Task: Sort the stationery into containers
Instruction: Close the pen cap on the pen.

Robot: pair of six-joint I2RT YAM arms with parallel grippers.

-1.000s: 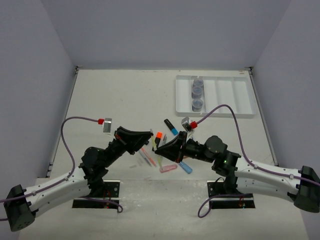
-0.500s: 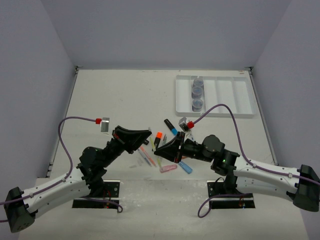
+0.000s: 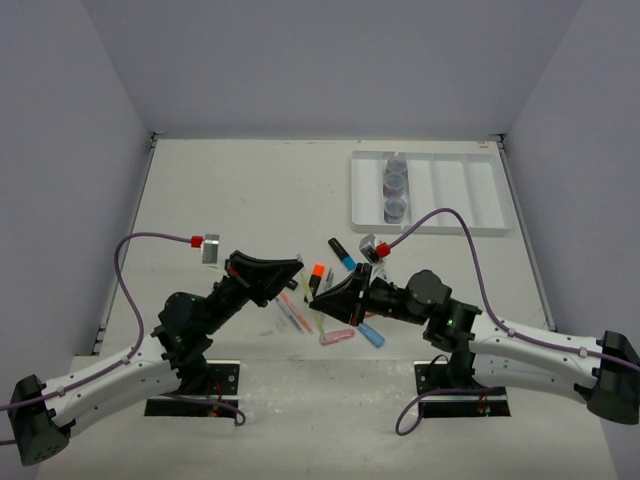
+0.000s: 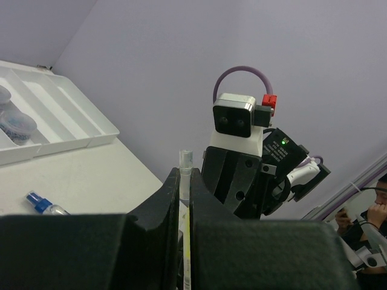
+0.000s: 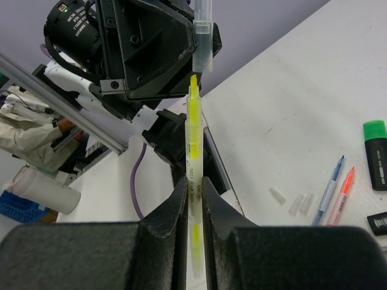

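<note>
Top external: got three jars (image 3: 395,186) in the tray (image 3: 470,200), pens (image 3: 296,316) and highlighters (image 3: 341,254) left on the surface (image 3: 250,190). Gripping a yellow pen (image 5: 193,151) with right end effector (image 5: 193,181), pinching clear cap (image 4: 185,158) with left end effector (image 4: 184,178).

Bench (image 3: 230,190) | white tray (image 3: 470,195), far right, three jars (image 3: 394,184) in one compartment | pens (image 3: 293,316), highlighters (image 3: 341,252), capsules (image 3: 337,337) loose mid-bench | left hand (image 3: 299,267), right hand (image 3: 315,293), tips near each other over them

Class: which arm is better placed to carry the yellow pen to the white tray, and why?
Right. The right end effector grips the yellow pen, and the white tray lies on that side of the table. The left end effector holds only the clear cap.
</note>
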